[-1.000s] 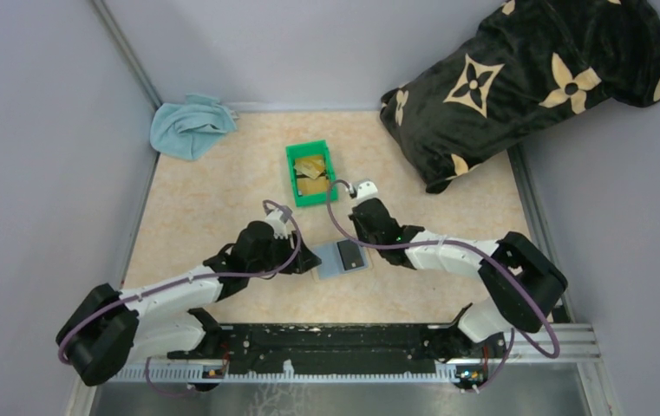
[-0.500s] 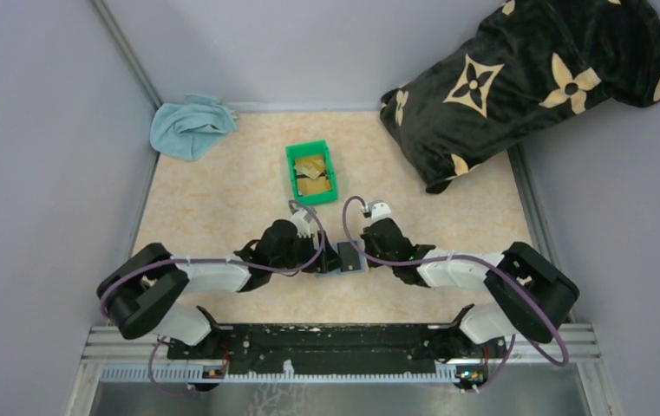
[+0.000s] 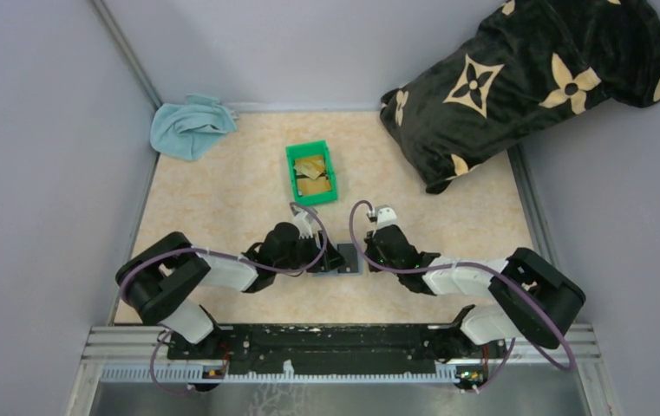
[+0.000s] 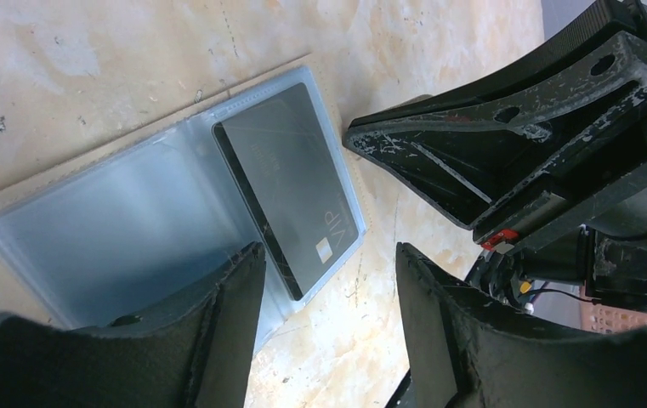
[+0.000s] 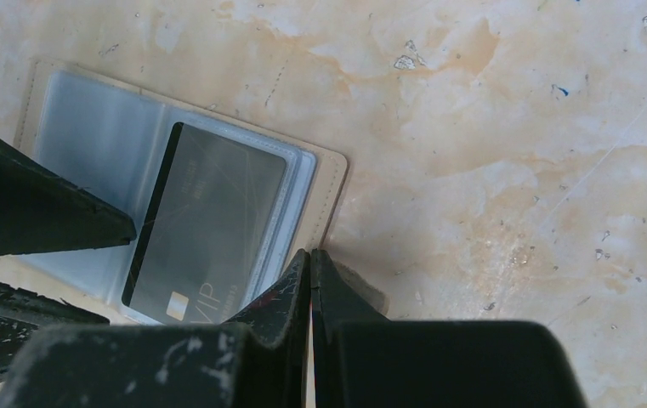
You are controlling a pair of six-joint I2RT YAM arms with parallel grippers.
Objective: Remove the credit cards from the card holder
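Now spread left gripper [image 4: 326, 259] and closed right gripper [image 5: 309, 257] have reached the card holder [image 4: 124, 208]

The left arm [image 3: 222, 272] and right arm [image 3: 458, 276] are built alike, with white shells between bulky black joint housings. A purple cable [image 3: 350, 227] loops along each one, and a small white cap [image 3: 385, 213] sits near each wrist. Both bases bolt to a black bar [image 3: 326, 340] edged by a silver toothed rail [image 3: 309, 371]. The left jaws are matte black and thick, with rounded edges. The right jaws are black, wedge-shaped and scratched pale, with round holes. A red part [image 4: 496, 240] shows behind them.
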